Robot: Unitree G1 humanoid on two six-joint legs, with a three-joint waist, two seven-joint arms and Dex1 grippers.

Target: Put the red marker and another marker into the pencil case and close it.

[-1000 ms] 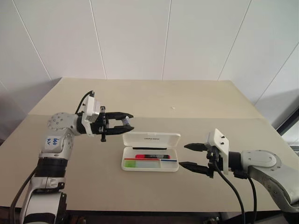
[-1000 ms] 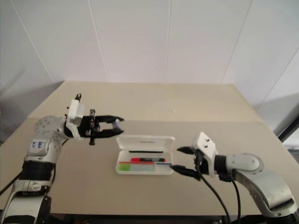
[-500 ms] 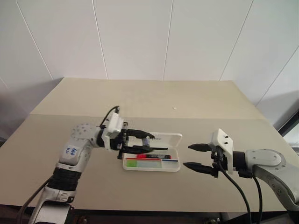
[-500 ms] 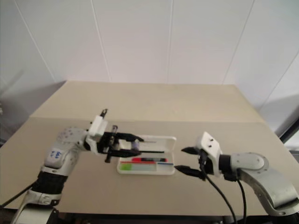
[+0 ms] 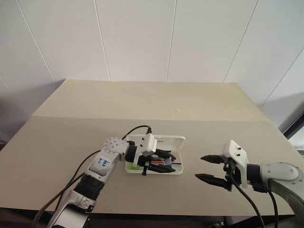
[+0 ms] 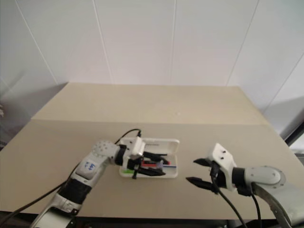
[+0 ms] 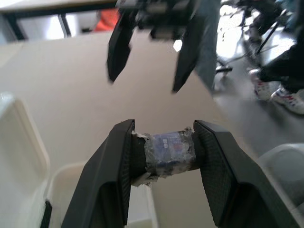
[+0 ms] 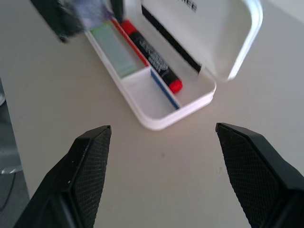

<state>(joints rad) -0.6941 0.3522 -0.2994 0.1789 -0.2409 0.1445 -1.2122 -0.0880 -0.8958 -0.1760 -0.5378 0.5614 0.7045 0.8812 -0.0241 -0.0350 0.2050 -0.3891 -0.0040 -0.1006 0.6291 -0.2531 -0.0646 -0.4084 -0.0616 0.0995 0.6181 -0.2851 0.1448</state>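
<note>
The right gripper point(image 5: 212, 169) is held wide open at four o'clock, clear of the case point(image 5: 175, 140). At the table's middle, the left gripper point(image 7: 163, 151), clamped on a small wrapped thing point(image 7: 169, 148), is held over the open case, likely for dropping. The red marker point(image 8: 152, 58) lies inside.
</note>
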